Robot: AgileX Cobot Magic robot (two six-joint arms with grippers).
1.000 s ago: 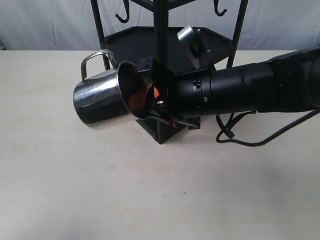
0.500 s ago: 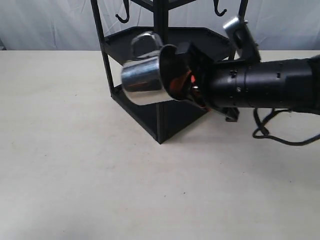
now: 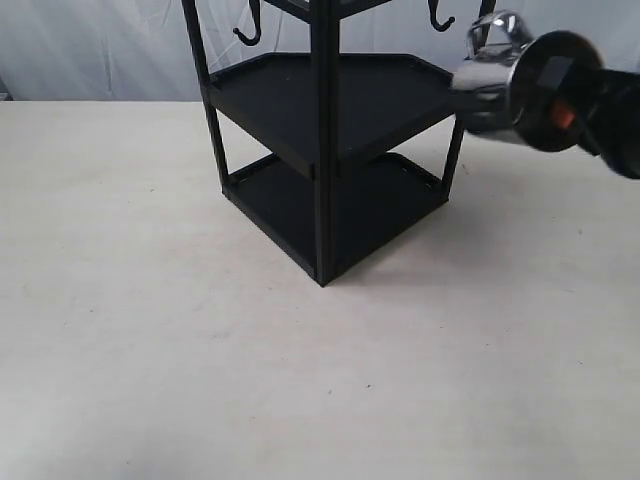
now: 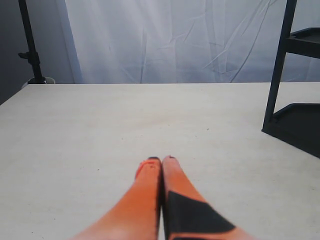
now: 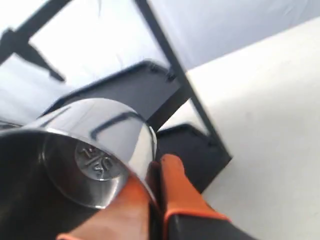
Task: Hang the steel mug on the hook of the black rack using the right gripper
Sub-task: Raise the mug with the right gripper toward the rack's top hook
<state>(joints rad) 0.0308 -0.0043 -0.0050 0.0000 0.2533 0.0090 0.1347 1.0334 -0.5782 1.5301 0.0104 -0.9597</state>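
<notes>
The steel mug point(image 3: 492, 88) hangs in the air at the right of the black rack point(image 3: 322, 120), its looped handle point(image 3: 497, 27) up and just right of the right-hand hook point(image 3: 439, 18). My right gripper point(image 3: 562, 112) is shut on the mug's rim, one orange finger inside and one outside. In the right wrist view the mug point(image 5: 95, 135) fills the frame beside the orange fingers point(image 5: 175, 187), with the rack point(image 5: 185, 145) behind. A second hook point(image 3: 248, 30) hangs at the rack's left. My left gripper point(image 4: 161, 161) is shut and empty over the table.
The rack stands on a pale table point(image 3: 150, 330) before a white curtain point(image 3: 90, 50). A rack post and lower tray point(image 4: 295, 120) show in the left wrist view, and a dark stand point(image 4: 31, 50) at the table's far corner.
My right gripper has carried the mug up and to the right, from low in front of the rack to beside the right-hand hook. The left gripper has stayed shut and still.
</notes>
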